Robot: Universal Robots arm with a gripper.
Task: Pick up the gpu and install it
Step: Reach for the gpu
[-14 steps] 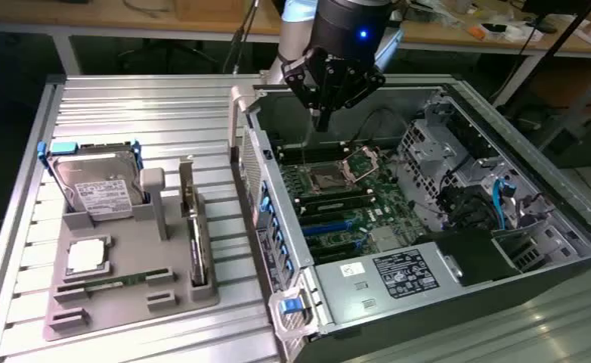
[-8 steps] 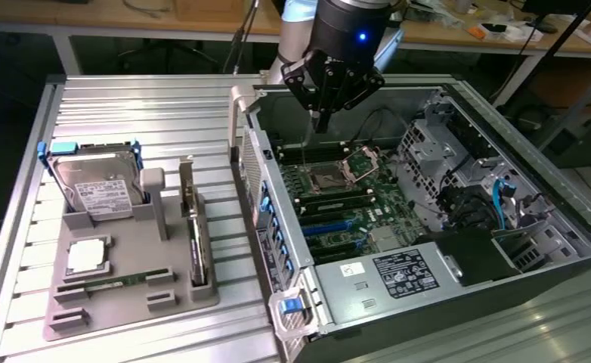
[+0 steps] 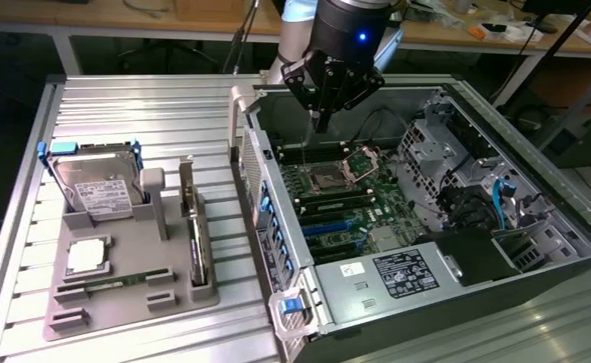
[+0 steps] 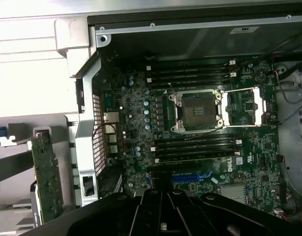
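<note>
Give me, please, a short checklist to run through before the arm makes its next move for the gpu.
1. gpu standing on edge in the gray holder: ok.
2. Jaws empty: ok.
3. Jaws open for a grasp: not ok, shut.
4. Jaws above the gpu: not ok, they hang over the open case.
5. gpu apart from the hard drive: ok.

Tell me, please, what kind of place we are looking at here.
Probably a robotics lab or workshop: a robot arm hangs over an open computer case on a ribbed metal table, a grey tray holds loose computer parts, and a cluttered workbench stands behind.
</note>
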